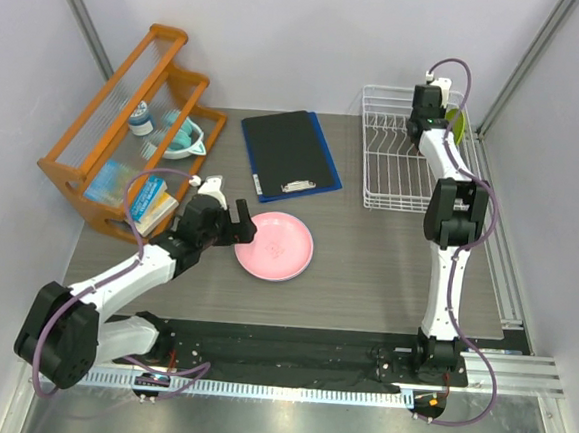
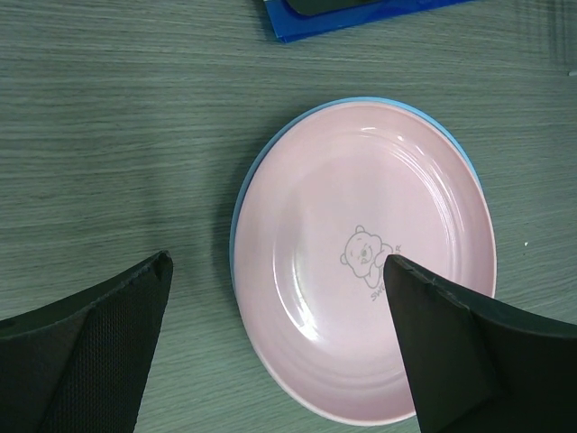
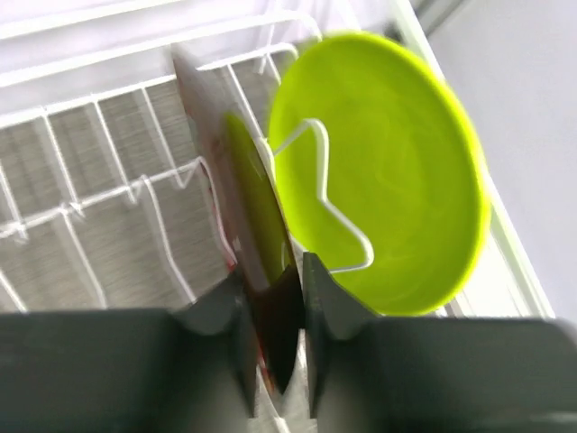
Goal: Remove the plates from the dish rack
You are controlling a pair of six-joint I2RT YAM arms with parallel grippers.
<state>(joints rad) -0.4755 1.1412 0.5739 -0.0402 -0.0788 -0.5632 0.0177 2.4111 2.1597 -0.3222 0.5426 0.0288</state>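
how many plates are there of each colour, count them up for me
pink plate: 1, on the table
light blue plate: 1, under the pink one
dark red plate: 1, in the dish rack
lime green plate: 1, in the dish rack
total: 4 plates

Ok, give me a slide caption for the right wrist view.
Right gripper shut on the dark red plate standing in the dish rack beside the lime green plate.
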